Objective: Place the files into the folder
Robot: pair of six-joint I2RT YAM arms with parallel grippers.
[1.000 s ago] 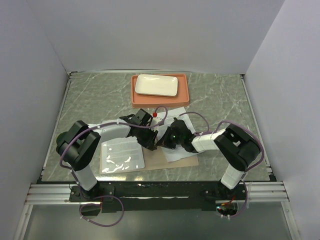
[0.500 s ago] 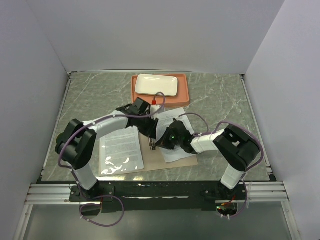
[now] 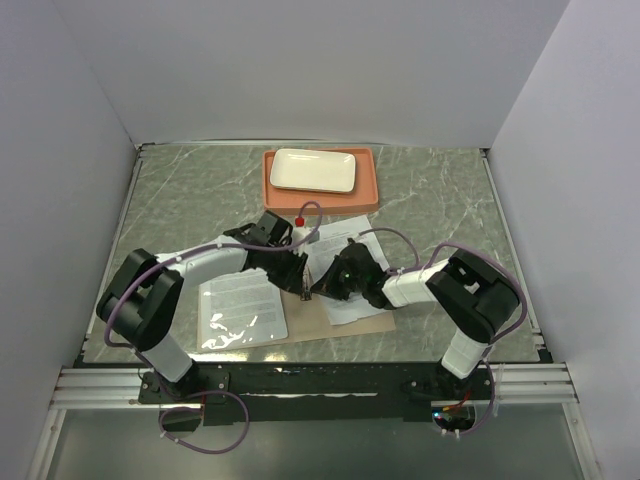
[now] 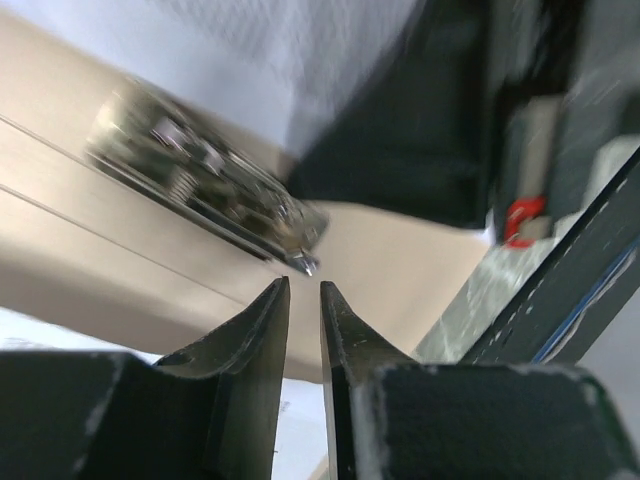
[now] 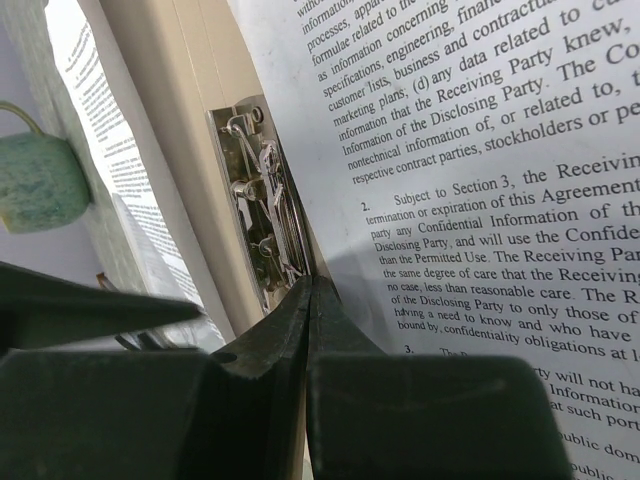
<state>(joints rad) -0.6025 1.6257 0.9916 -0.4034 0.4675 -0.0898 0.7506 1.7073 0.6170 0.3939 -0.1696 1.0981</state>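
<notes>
Left arm (image 3: pixel 200 262) has swung out toward 8 o'clock. Folder (image 3: pixel 372 323) lies open on bench (image 3: pixel 180 200); one file (image 3: pixel 240 295) sits in pocket (image 3: pixel 245 328), 9 o'clock of clip (image 5: pixel 258 200). Right hand (image 5: pixel 310 283) clamps shut at second file's (image 5: pixel 480 150) edge beside clip, probably seating it; left hand (image 4: pixel 303 285) narrow, empty, at clip's 11 o'clock.

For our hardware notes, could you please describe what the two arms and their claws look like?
The left arm and right arm have white links, black joints and looping purple cables. The left claw and right claw have black, tapering fingers.
</notes>
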